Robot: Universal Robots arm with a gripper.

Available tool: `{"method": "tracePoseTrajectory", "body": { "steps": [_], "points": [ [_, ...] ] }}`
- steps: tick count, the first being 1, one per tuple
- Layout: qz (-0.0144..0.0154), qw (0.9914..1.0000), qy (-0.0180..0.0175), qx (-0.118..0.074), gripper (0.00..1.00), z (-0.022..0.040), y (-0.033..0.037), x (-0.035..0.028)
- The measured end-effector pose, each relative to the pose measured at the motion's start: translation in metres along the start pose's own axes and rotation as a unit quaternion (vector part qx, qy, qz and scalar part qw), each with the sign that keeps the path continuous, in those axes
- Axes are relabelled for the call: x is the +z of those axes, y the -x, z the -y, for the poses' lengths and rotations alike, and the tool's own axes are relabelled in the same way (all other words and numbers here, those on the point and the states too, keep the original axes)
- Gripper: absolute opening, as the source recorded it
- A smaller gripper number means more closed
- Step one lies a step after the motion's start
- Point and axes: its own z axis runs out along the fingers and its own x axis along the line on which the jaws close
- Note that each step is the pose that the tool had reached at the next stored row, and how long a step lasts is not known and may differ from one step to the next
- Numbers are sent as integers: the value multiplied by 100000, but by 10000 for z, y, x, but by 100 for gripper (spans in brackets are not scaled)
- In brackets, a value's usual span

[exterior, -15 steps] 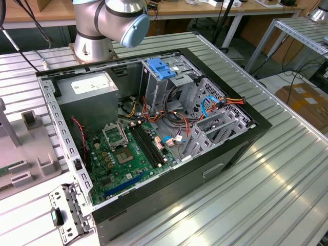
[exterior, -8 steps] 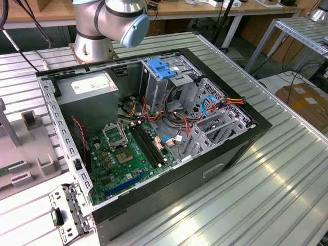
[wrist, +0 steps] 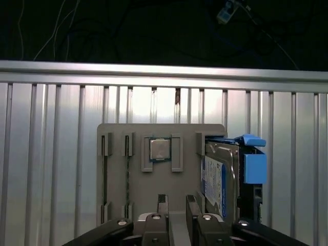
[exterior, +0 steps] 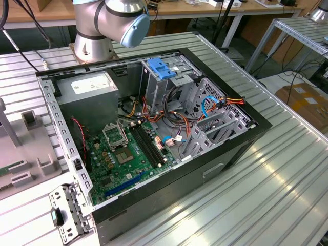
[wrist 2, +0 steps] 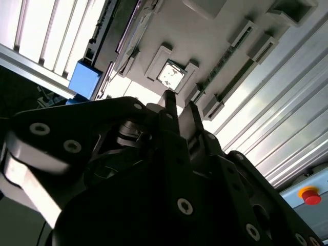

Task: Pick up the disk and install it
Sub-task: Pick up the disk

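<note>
The robot's hand (wrist: 177,205) hangs over a grey parts tray (wrist: 118,179) on the ribbed metal worktop (exterior: 266,195). Its two fingers (wrist: 162,202) are a little apart with nothing between them. The disk (wrist: 221,177) stands on edge in a slot at one side of the tray, blue rails outward, just beside a small processor chip (wrist: 159,149) seated in its own recess. The hand appears lined up nearer the chip than the disk, though the angle makes that hard to judge. Right next to the tray, the open computer case (exterior: 169,189) lies on its side with its motherboard exposed and a light-blue bracket (exterior: 160,68) at the drive cage. By these pictures the job has barely started: the disk is not yet gripped or lifted, and both the pickup and the installation remain to be done.
</note>
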Motion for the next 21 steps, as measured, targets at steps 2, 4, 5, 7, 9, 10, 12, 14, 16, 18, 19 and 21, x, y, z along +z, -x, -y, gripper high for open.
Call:
{"method": "tracePoseTrajectory", "body": {
  "steps": [2,4,5,7,9,10,12,14,16,18,19,21],
  "points": [
    [-2,100000,1,-36,36,0,0,0],
    [-5,100000,-1,-83,48,0,0,0],
    [-8,100000,1,-98,48,0,0,0],
    [-7,100000,2,-133,54,0,0,0],
    [-9,100000,0,-167,54,0,0,0],
    [-12,100000,3,-176,54,0,0,0],
    [-10,100000,-1,-174,54,0,2,0],
    [-10,100000,7,-166,54,1,19,1],
    [-2,100000,2,-172,54,1,41,5],
    [81,100000,0,-177,54,1,71,10],
    [126,100000,-4,-180,54,0,83,12],
    [214,100000,-6,-161,54,-4,108,15]
  ]
}}
